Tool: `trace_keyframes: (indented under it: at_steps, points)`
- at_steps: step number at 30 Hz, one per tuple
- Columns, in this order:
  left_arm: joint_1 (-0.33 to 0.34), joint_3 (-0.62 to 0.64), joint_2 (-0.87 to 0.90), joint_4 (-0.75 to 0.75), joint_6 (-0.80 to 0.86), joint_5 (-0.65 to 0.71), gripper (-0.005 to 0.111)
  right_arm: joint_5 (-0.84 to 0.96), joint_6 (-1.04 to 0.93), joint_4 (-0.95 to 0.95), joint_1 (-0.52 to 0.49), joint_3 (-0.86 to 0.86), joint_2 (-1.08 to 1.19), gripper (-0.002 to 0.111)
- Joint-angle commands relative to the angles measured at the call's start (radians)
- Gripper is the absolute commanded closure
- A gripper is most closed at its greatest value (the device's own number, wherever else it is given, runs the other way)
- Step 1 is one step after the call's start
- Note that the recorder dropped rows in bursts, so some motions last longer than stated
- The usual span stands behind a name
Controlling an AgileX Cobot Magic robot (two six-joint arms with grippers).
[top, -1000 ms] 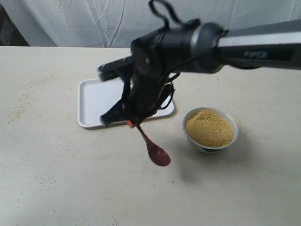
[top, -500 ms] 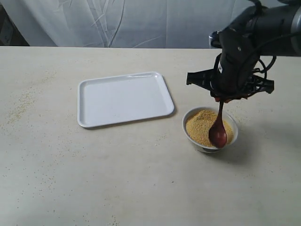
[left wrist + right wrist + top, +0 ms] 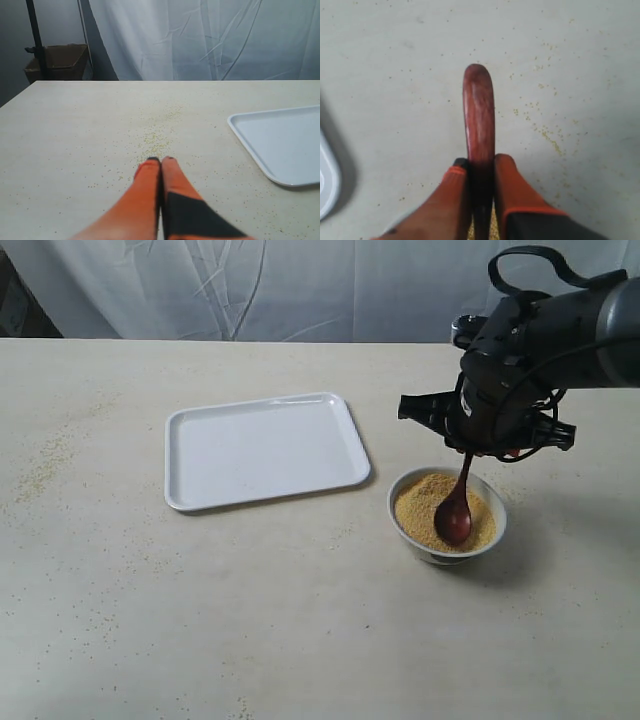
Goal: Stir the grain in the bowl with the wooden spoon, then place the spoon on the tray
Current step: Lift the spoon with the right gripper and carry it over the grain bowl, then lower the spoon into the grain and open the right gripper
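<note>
The small white bowl (image 3: 402, 523) stands right of the white tray (image 3: 260, 450) and holds a heap of golden grain (image 3: 420, 508). The dark red-brown wooden spoon (image 3: 456, 516) hangs nearly upright, its oval end dipped into the grain. My right gripper (image 3: 468, 452) is above the bowl, shut on the spoon's handle. In the right wrist view the handle (image 3: 479, 107) sticks out past the orange fingers of that gripper (image 3: 480, 162). My left gripper (image 3: 161, 161) is shut on nothing, well above the table left of the tray (image 3: 280, 140). The exterior view does not show it.
Loose grains (image 3: 155, 135) lie scattered on the beige table ahead of the left gripper and along the table's left side (image 3: 45, 465). A cardboard box (image 3: 57, 60) sits beyond the table's far edge. A white curtain hangs behind.
My right arm carried the spoon from in front of the tray rightward to the bowl. The spoon's end now sits in the grain, shifted slightly left since half a second ago.
</note>
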Motion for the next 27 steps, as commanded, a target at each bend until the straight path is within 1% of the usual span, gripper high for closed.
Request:
trace_keyframes:
  at_steps: [1, 23, 25, 27]
  points:
    - [0.004, 0.003, -0.004, 0.002, 0.000, -0.014, 0.107, -0.007, 0.031, -0.011, -0.005, 0.001, 0.011, 0.108]
    - [0.004, 0.003, -0.004, 0.002, 0.000, -0.014, 0.107, -0.022, 0.031, 0.017, -0.005, 0.001, 0.036, 0.107]
    - [0.004, 0.003, -0.004, 0.002, 0.000, -0.014, 0.107, -0.022, 0.024, 0.017, -0.005, 0.001, 0.036, 0.097]
    - [0.004, 0.003, -0.004, 0.002, 0.000, -0.014, 0.107, -0.024, 0.020, 0.017, -0.005, 0.001, 0.036, 0.083]
